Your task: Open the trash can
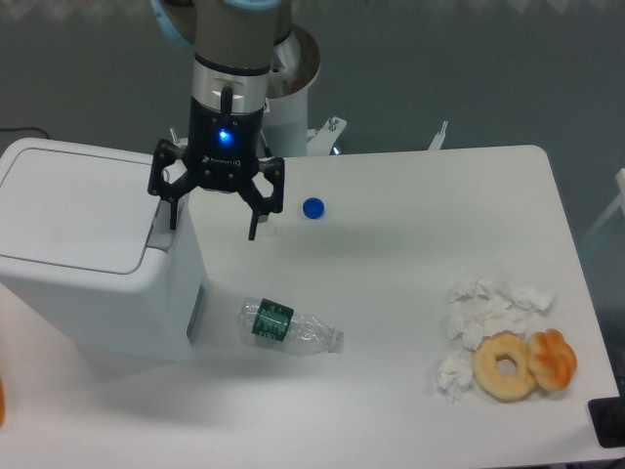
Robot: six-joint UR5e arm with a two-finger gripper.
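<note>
My tool [214, 220] hangs spread wide, gripping nothing, over the near-right edge of the large white plastic boxy trash can [93, 254]. Its closed lid looks stiff, light and slick, so I'd press the grey button strip [159, 233] under one finger. Nearby on the white desk [410, 234] lie a clear plastic bottle [290, 330] and a blue cap [312, 207], neither blocking me.

A: The trash can [88, 264] looks like smooth white plastic, faintly glossy; the bottle [290, 328] is clear, shiny plastic; the table [410, 244] is matt white.

B: The tissues [488, 308] look like crumpled paper; the gripper [217, 207] is matt black.
</note>
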